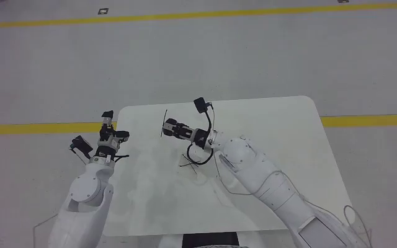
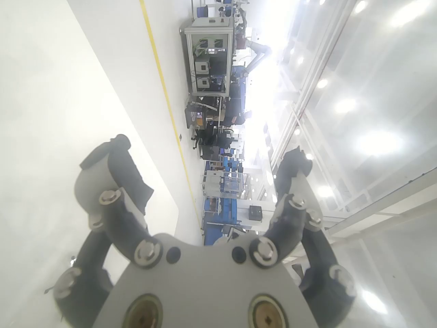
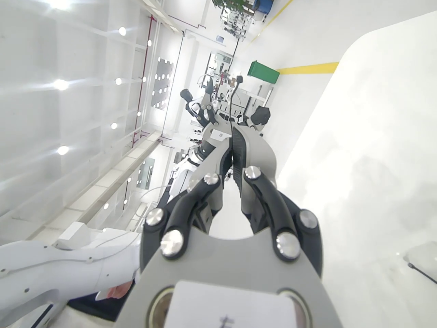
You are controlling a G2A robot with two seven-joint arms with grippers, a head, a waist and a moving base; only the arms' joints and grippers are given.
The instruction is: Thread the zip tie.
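Zip tie point(image 1: 164, 124): a thin black plastic strap, left of centre in the top view, a hairline running up and down the frame above the white tabletop point(image 1: 267, 124). My right end effector point(image 1: 169, 129) has its fingers pressed together on the strap partway along its length. In the right wrist view the strap rises from between the fingertips to what looks like a small blocky head.

I judge it very light, springy rather than stiff, and slick, so it could swivel in a pinch. I would take the free tail close to its tip, so it bends less. My left end effector point(image 2: 208, 153), spread wide and holding nothing, sits at the left of the top view, well apart from the strap.
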